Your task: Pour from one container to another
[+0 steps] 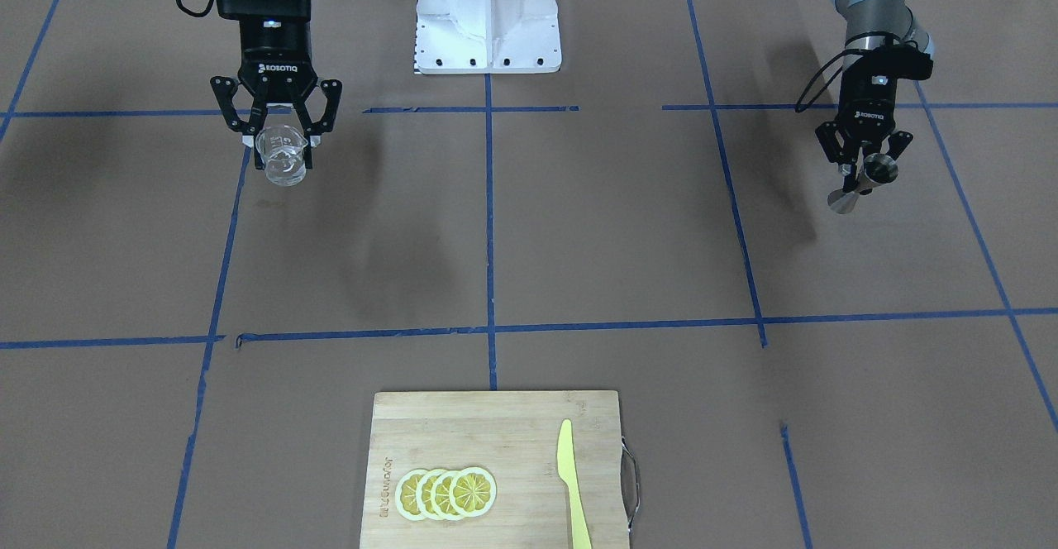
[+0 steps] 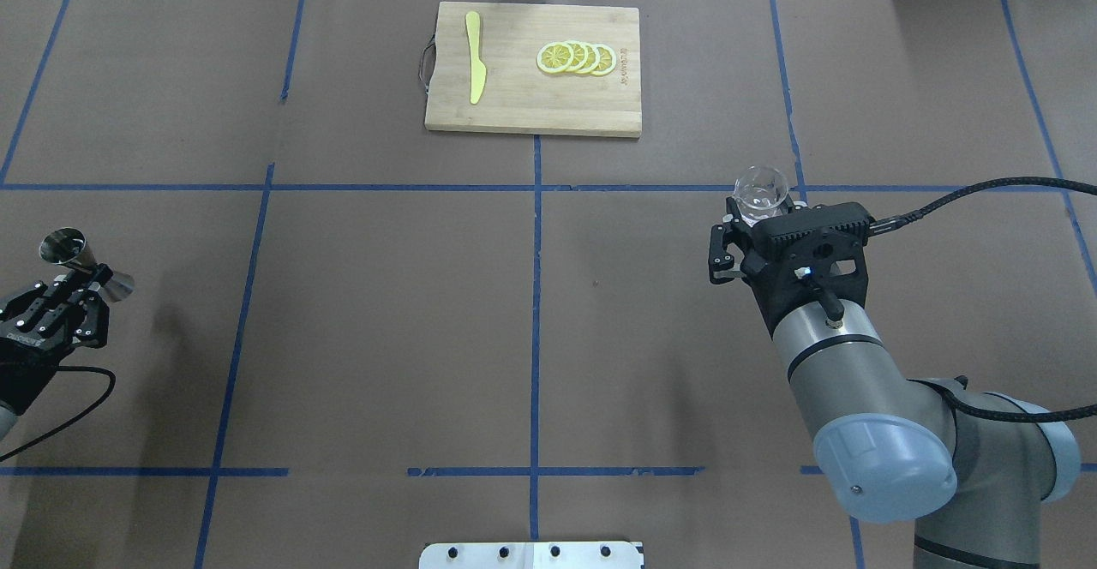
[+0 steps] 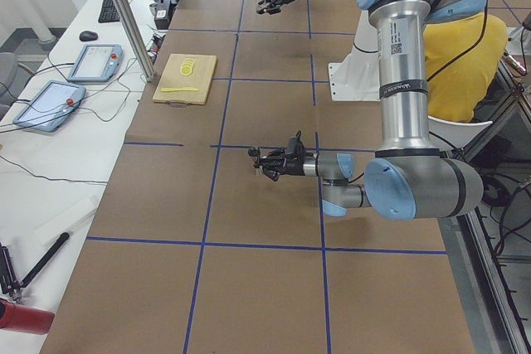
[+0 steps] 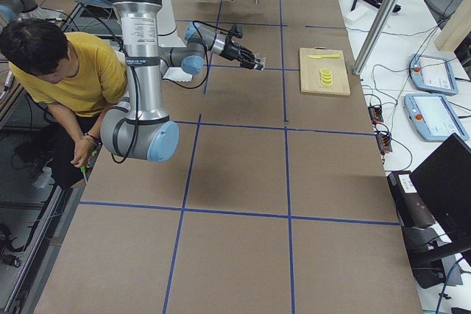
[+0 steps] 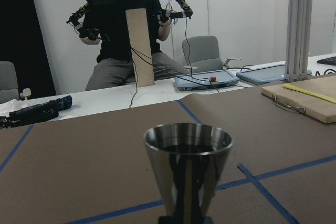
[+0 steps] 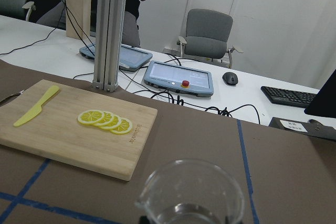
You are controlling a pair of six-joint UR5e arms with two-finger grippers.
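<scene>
Table (image 2: pixel 386 338): brown paper with a blue tape grid, cut off at every edge but the far one. White robot base (image 1: pixel 488 20): near side, centre, only partly in frame. Cutting board (image 2: pixel 531 98): wood, far side, centre, well apart from both grippers. Right gripper (image 1: pixel 281 140): at the right of the table, fingers closed on the glass cup (image 1: pixel 283 160), held above the paper; cup's lower half hidden behind the gripper from overhead, base cut off in the wrist view, contents too clear to make out. Left gripper (image 1: pixel 860 170): at the far left, arm cut off overhead, clamped on the waist of the steel jigger (image 2: pixel 84 265), above the table; waist hidden by the fingers, lower cone cut off in the wrist view. Yellow knife (image 2: pixel 474 68): on the board's left part. Lemon slices (image 2: pixel 577 57): overlapping row on the board's right part.
</scene>
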